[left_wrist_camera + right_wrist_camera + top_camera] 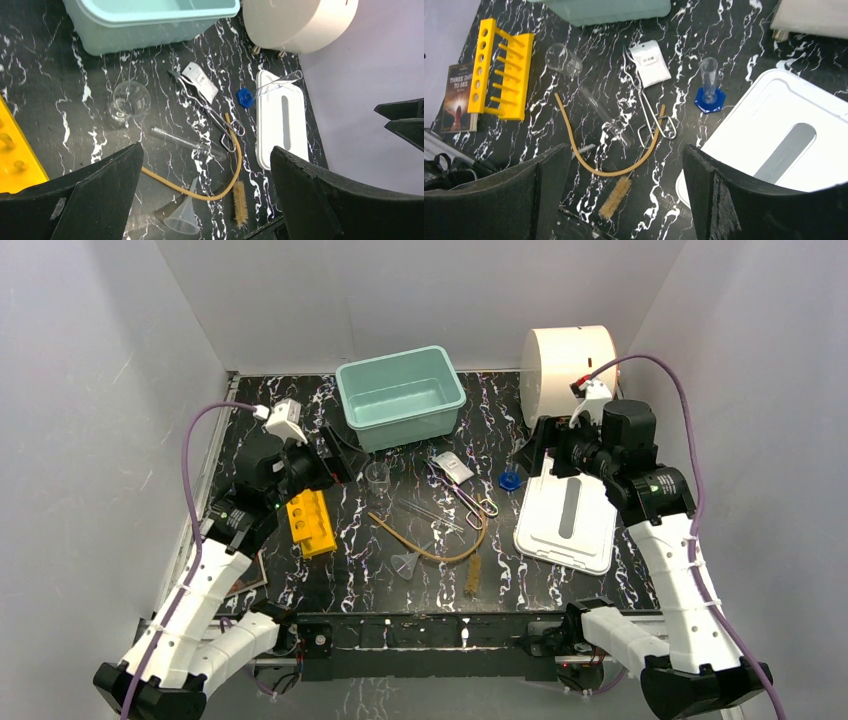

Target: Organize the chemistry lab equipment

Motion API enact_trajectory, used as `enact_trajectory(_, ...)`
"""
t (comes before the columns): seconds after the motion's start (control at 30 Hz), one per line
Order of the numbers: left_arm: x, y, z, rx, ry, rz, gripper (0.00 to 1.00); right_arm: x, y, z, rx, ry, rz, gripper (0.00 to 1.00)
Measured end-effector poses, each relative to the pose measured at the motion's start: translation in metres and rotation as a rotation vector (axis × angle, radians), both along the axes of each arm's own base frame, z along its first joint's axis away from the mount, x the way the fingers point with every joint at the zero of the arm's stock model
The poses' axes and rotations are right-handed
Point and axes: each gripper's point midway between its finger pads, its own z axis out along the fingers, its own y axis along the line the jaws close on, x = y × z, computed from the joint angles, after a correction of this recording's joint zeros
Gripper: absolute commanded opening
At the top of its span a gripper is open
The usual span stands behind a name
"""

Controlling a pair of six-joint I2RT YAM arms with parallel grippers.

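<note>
The left gripper [206,154] hangs over the left part of the table [350,580] with its 2 fingers wide apart and nothing between them. Under this arm a paperback book [250,575] lies at the table edge, and a yellow rack [310,522] lies near it. To the right, the clear beaker [377,474] stands just in front of the teal bin [400,397]. In the middle the clear funnel [407,565] lies on its side by the tan rubber tube [430,548], which bends like a U. The glass tubes [430,512] lie above this bend, and the metal tongs [460,490] lie beside a white packet [453,466]. The brown bristle brush [473,575] lies just below the tube. The small glass cylinder with a blue base [511,480] stands near a white lid [567,525]. The right gripper [626,150] is also spread wide, holding nothing.
</note>
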Motion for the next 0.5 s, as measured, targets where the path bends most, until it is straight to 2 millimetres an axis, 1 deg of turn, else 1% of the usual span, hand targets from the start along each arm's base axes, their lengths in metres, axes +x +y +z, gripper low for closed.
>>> enact_trajectory(0.1, -0.005, 0.000, -0.016, -0.019, 0.045, 0.006, 0.98, -0.006, 0.006, -0.010, -0.016, 0.045, 0.022, 0.87)
enact_trajectory(0.2, -0.007, 0.000, -0.023, -0.040, 0.073, 0.019, 0.98, -0.010, 0.015, -0.023, -0.042, 0.092, 0.051, 0.86)
enact_trajectory(0.33, -0.007, 0.000, -0.024, -0.063, 0.089, 0.039, 0.98, -0.010, 0.032, -0.036, -0.086, 0.130, 0.091, 0.85)
enact_trajectory(0.5, -0.006, 0.001, -0.027, -0.046, 0.100, 0.038, 0.98, -0.013, 0.059, -0.043, -0.154, 0.132, 0.151, 0.85)
